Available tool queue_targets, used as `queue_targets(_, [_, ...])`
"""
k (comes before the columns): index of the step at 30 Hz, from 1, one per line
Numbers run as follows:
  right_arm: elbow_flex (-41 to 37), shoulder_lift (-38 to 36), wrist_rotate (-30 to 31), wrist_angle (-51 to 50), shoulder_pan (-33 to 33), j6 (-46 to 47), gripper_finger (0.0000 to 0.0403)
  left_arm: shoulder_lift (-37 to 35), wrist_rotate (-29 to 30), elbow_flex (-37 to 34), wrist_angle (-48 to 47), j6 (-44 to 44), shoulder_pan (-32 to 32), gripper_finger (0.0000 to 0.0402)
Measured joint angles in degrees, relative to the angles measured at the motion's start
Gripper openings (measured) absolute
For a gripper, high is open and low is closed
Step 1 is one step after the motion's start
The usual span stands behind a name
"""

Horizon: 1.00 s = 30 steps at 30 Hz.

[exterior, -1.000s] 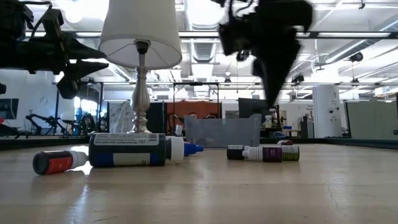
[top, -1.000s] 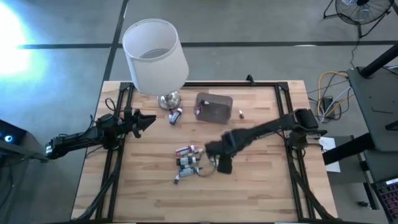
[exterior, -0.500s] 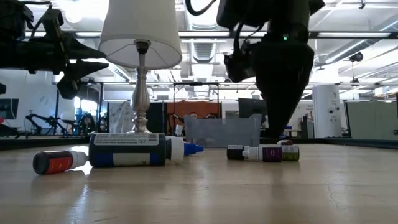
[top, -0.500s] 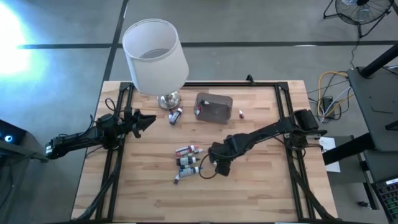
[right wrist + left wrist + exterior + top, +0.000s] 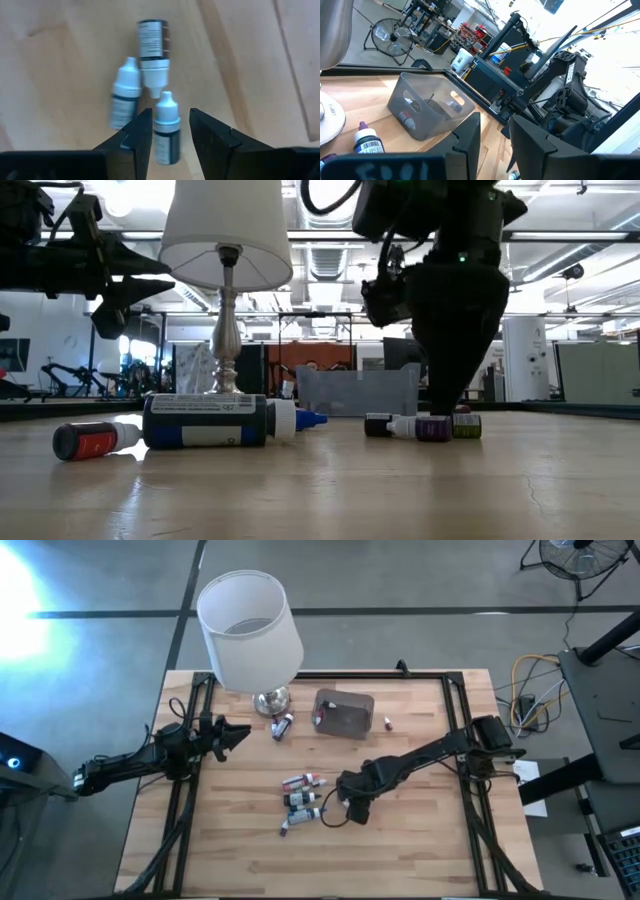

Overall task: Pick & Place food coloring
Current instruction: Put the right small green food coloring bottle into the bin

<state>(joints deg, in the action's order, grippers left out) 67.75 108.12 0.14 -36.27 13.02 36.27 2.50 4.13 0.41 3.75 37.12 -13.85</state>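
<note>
Several small food coloring bottles lie on their sides in a loose pile at the middle of the wooden table. My right gripper points down over the pile's right end, open. In the right wrist view its fingers stand on either side of a white-capped dark bottle without touching it. Two more bottles lie just beyond it. Two bottles lie by the lamp base and a tiny one to the right of the grey box. My left gripper waits open at the table's left edge.
A white-shaded lamp stands at the far left of the table. A translucent grey box with a few bottles inside sits at far centre. A black frame runs around the table's edges. The near quarter of the table is bare wood.
My right gripper has come down onto the pile of bottles, so its fingertips now stand close to the tabletop around one bottle. The bottles have not moved.
</note>
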Motion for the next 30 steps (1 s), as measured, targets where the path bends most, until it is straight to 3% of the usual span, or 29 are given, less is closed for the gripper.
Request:
queue_targets(11, [-2.02,0.02,-0.19,3.63,-0.32,0.75,0.0109,0.01,0.00,0.00,0.00,0.00,-0.01,0.0085])
queue_targets(21, [-3.61,-0.17,-1.79,4.09,-1.01,0.42,0.0061,0.01,0.01,0.01,0.00,0.00,-0.01,0.0085])
queue_targets(30, [-0.76,-0.56,-0.93,0.88,-3.64,4.12,0.0050,0.01,0.00,0.00,0.00,0.00,-0.01,0.0085])
